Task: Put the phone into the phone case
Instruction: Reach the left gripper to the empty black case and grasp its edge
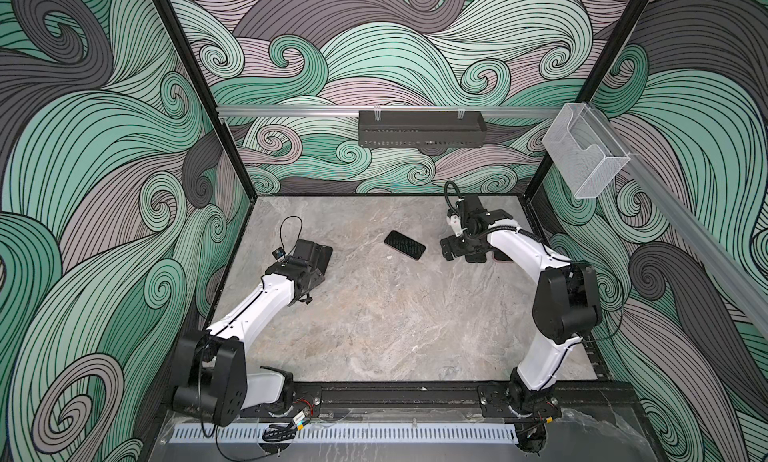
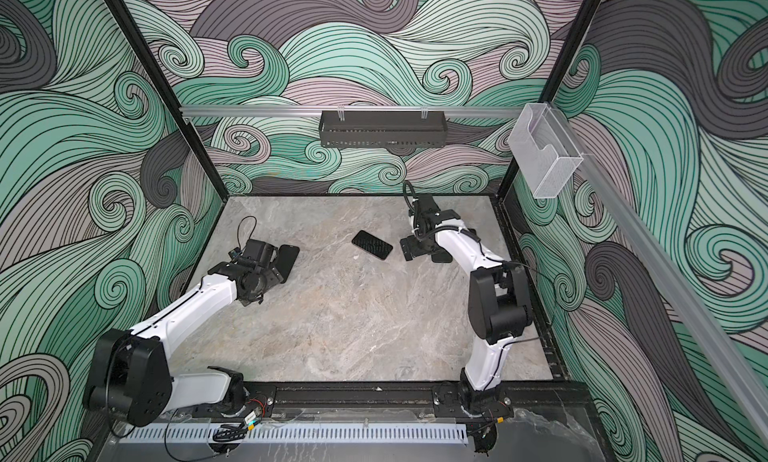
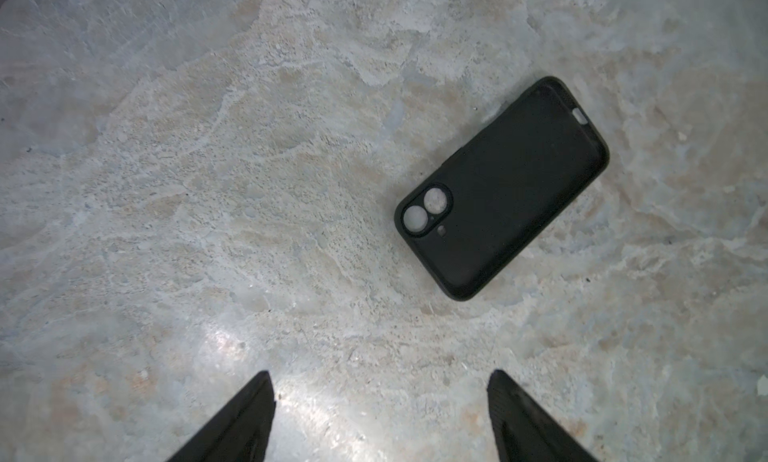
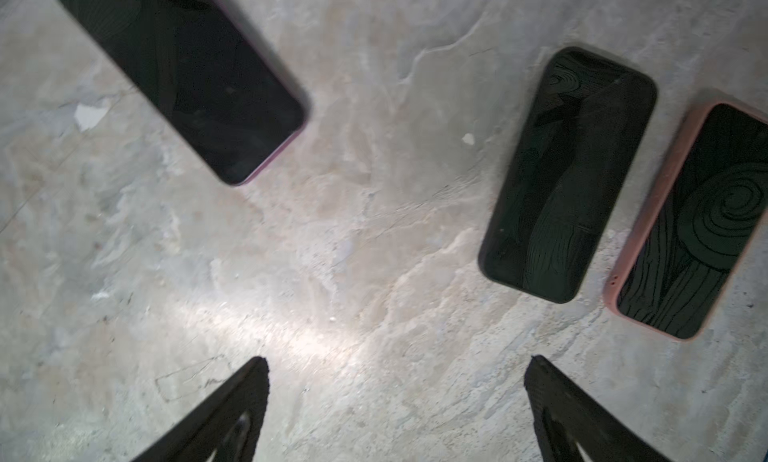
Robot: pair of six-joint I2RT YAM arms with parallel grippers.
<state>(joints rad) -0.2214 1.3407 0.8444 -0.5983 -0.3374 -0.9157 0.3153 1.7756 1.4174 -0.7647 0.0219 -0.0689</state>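
Fingers [image 3: 245, 418] of the left gripper [image 3: 380, 375] stand wide apart. Only bare table [image 3: 166, 190] shows between them, and nothing is held. Ahead of the tips and off to one side lies the phone case [image 3: 503, 186]. It is black and flat on the stone, apparently hollow side up, with table showing through its two round lens cut-outs. I read fingers and case as apart, not touching.

Right gripper [image 4: 398, 359]: fingers [image 4: 232, 410] likewise spread wide, gripping nothing, with table under the gap. The phone [image 4: 183, 78] lies flat, dark screen up, with a pinkish-purple edge along one side. It is clear of the fingers and off to one side of them. A small white scrap [image 4: 89, 115] sits on the table just beside it.

Also in the right wrist view I see a black-cased phone [image 4: 567, 177] and a pink-cased phone [image 4: 690, 223]. They lie side by side, screens up, with a thin strip of table between them. Both screens mirror the wall pattern.

In both top views the phone sits near mid-table, between the two grippers and nearer the right one. The phone case is at the left, partly hidden under the left gripper. Phone and case are well apart. Of the two cased phones I make out only dark slivers under the right arm.

Farther out, a black tray [image 1: 422, 128] hangs on the rear rail and a white mesh holder [image 1: 582, 157] on the right-hand rail. Swirl-patterned walls stand all round.
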